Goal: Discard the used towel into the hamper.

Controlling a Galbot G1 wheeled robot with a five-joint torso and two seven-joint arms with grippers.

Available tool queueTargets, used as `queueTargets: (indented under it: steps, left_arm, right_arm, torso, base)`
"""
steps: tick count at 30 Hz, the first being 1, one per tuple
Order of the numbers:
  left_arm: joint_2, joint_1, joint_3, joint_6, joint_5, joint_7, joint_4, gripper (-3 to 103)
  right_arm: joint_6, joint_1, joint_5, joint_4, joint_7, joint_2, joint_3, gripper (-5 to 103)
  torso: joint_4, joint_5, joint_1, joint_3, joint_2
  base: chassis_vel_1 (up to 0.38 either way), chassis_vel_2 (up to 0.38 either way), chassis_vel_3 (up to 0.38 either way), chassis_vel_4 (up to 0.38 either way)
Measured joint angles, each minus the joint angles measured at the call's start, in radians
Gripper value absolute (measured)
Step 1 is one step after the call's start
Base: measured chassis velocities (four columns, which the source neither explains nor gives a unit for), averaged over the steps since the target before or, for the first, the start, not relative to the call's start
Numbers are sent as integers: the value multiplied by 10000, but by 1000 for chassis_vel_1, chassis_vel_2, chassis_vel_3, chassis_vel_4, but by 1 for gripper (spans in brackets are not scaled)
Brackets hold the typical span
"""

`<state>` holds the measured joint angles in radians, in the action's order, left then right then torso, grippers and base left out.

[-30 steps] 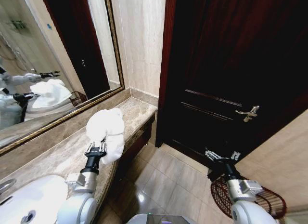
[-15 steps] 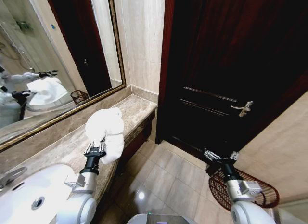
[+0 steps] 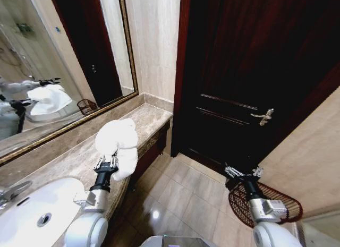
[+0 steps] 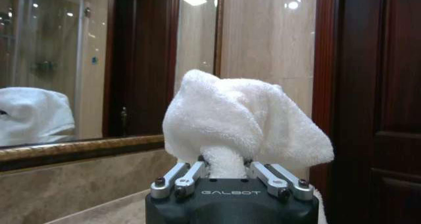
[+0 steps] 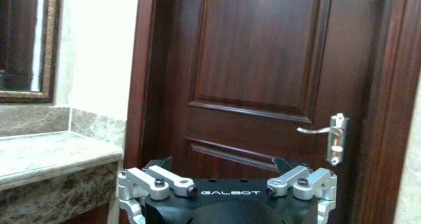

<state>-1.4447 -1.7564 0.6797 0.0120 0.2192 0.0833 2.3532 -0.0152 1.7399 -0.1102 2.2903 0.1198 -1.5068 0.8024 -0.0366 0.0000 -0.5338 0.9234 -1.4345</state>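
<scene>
Holding one white towel bunched in my left claw, head view: the claw is clamped on its lower fold, raised above the marble desk beside the basin. One hamper — dark wire, on the floor at my right, below my right claw, which hangs spread and empty before the door. Towel and hamper are well apart, the floor between them. One mirror repeats the towel.

Left wrist view: fingers pinched on a narrow neck of towel; the bulk blooms loose above.

Right wrist view: right claw wide open, nothing in it; one door handle ahead.

Risk, as I judge it — the grip holds only a small tuck, so a quick swing could shake the towel free short of the hamper; a trailing corner might also catch the desk edge.
</scene>
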Motion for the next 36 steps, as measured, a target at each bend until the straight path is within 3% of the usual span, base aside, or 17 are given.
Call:
queueTargets:
  steps: [36]
  left_arm:
    - [-164,18,-19,53,-11,-48,-76,21]
  right_arm:
    - [-102,-88,-18,33,-357,69,-150,100]
  torso:
    - [2,0,3,-1,0]
  base:
    - [-102,-110,-103,-106]
